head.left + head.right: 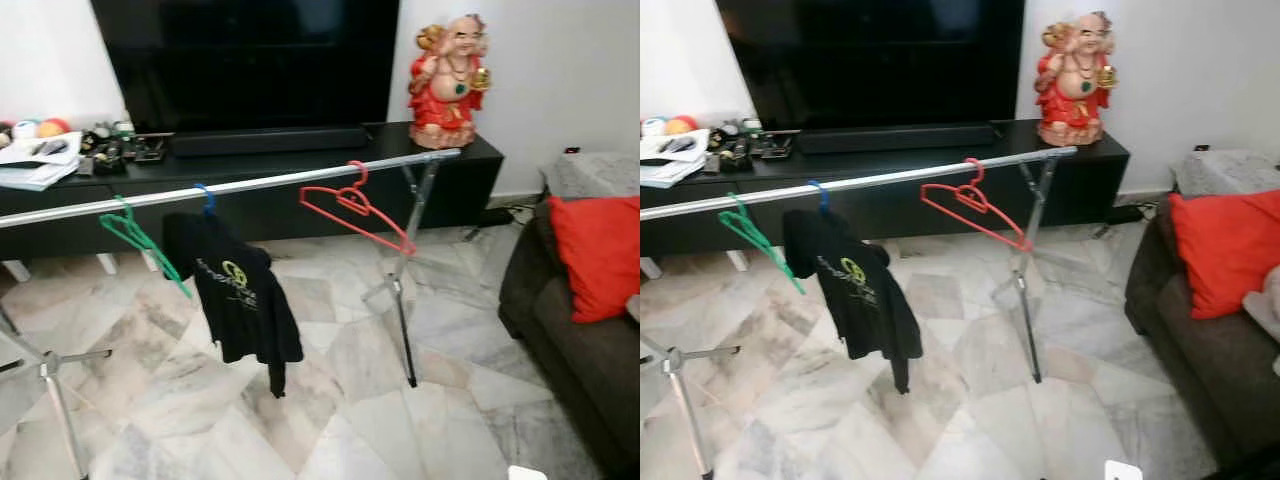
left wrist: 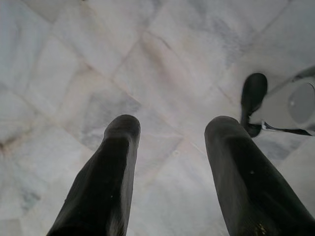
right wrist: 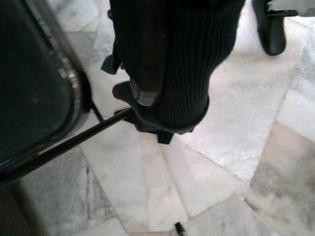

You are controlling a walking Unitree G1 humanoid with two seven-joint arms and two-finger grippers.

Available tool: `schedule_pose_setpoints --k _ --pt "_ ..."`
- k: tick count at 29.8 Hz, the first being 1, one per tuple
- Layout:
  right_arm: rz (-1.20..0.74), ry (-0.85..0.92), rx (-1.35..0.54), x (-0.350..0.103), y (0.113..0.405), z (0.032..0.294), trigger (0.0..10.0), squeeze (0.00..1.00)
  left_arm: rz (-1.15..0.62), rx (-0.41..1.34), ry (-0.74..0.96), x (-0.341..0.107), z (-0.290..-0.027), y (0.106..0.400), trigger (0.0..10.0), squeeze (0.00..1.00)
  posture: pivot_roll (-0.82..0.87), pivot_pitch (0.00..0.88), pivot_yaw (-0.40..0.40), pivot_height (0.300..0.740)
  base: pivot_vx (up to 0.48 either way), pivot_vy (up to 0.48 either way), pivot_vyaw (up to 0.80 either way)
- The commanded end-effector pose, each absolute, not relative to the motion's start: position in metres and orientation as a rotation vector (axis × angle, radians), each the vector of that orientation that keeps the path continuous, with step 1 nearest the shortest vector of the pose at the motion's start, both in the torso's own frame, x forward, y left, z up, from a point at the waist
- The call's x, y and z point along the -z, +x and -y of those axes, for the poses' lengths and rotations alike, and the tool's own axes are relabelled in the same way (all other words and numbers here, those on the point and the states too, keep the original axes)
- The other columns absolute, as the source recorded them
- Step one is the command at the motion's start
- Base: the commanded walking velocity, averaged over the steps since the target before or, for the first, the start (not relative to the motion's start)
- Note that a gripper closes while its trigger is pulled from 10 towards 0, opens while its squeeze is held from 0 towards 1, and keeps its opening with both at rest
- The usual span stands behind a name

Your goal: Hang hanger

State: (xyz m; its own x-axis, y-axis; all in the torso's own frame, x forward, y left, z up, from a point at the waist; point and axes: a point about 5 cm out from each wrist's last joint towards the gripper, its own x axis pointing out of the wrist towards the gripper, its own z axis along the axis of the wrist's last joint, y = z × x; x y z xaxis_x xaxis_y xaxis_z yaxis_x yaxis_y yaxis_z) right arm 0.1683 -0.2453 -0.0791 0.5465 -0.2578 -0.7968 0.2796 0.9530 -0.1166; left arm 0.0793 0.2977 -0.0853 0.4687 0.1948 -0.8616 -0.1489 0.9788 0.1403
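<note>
Black shirt (image 1: 240, 300): green logo + text, too blurred to read.

Marble tile floor (image 1: 330, 400), grey-white w/ veining. White walls (image 1: 560, 70). Long black TV unit (image 1: 300, 195) along back wall w/ big dark TV (image 1: 250, 60) & soundbar (image 1: 268, 141). Dark sofa (image 1: 580, 340) on right w/ red cushion (image 1: 598, 255). Even indoor light.

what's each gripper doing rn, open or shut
Left gripper: open, empty, over the marble floor.
Right gripper: shut on black knit fabric.
</note>
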Motion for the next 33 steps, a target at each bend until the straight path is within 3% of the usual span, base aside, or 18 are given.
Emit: schedule_pose_setpoints --k 1,33 --pt "-0.939 0.015 0.310 0.0790 0.1676 0.2461 10.0 0.00 -1.076 -0.216 0.064 0.0835 -0.3034 0.0777 10.0 0.00 0.01 0.000 0.047 0.740 0.000 0.341 0.00" --pt "-0.947 0.024 0.312 0.0787 0.1689 0.2463 10.0 0.00 -1.070 -0.209 0.055 0.0835 -0.3023 0.0795 10.0 0.00 0.01 0.000 0.041 0.740 0.000 0.339 0.00"
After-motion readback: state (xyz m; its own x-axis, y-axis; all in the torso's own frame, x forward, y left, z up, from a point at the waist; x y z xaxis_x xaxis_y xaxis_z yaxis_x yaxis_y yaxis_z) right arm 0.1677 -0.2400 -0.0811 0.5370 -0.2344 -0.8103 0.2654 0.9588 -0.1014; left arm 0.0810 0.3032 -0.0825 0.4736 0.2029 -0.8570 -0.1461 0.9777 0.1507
